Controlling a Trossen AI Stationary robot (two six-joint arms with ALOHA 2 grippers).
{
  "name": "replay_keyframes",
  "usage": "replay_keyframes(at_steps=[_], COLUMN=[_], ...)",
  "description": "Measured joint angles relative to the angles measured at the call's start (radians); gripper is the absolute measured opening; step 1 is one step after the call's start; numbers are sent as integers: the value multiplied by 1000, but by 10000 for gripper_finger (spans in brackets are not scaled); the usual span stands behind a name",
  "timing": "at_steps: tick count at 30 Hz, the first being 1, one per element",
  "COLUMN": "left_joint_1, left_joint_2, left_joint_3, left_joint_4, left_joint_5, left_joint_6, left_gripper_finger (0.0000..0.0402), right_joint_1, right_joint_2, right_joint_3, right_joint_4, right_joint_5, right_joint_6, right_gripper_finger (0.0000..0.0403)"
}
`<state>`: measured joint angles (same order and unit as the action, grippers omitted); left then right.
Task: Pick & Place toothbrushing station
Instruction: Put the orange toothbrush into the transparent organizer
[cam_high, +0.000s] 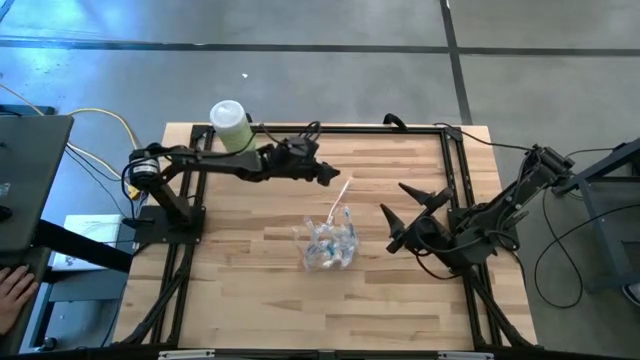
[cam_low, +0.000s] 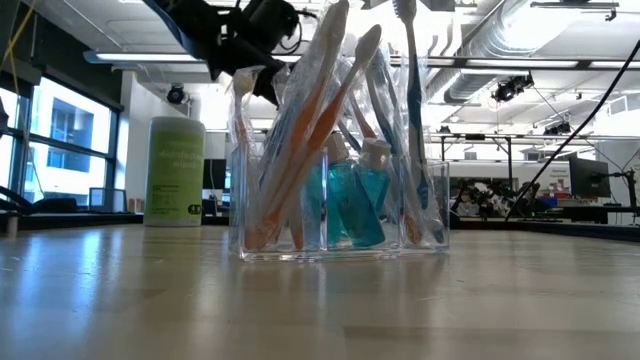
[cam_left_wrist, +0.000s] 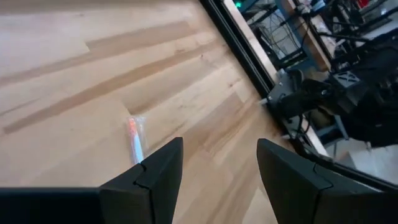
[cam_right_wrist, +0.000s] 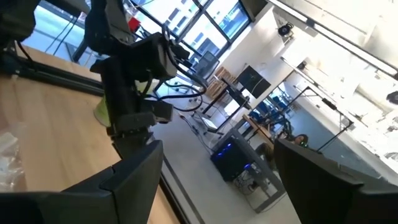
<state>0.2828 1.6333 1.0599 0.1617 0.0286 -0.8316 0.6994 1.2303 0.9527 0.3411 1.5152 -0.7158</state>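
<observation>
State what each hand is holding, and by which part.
Nothing. The left hand stands open above a wrapped toothbrush in the clear holder; the right hand waits open beside the holder.

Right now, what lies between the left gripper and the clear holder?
One wrapped toothbrush leaning up out of the clear holder, seen in the high view, its tip towards the left gripper.

A: The counter (cam_high: 250, 290) looks like pale wood planks, smooth with a soft sheen.

B: And the holder (cam_low: 340, 235)?

A: Clear glossy plastic, holding toothbrushes (cam_low: 330, 90) in shiny see-through wrap. The frame (cam_high: 455, 180) is matt black metal; the fingers (cam_left_wrist: 155, 183) look like matt dark plastic.
</observation>
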Motion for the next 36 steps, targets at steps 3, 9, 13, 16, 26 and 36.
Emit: replay_keyframes(at_steps=[3, 9, 13, 16, 26, 36], left_joint_1=[-19, -18, -2, 20, -10, -40], left_joint_2=[0, 55, 139, 181, 256, 377], left_joint_3=[0, 0, 11, 41, 247, 399], left_joint_4=[13, 7, 0, -4, -296, -408], left_joint_5=[-47, -57, -36, 11, -114, -131], left_joint_6=[19, 45, 8, 39, 173, 192], left_gripper_finger=[200, 200, 200, 200, 200, 200], right_joint_1=[0, 0, 0, 0, 1, 8], right_joint_2=[4, 4, 4, 4, 4, 5], right_joint_3=[0, 0, 0, 0, 0, 0], right_joint_4=[-1, -1, -1, -1, -2, -1], right_joint_5=[1, 0, 2, 5, 6, 31], right_joint_6=[29, 38, 39, 39, 42, 42], right_gripper_finger=[298, 298, 298, 298, 298, 298])
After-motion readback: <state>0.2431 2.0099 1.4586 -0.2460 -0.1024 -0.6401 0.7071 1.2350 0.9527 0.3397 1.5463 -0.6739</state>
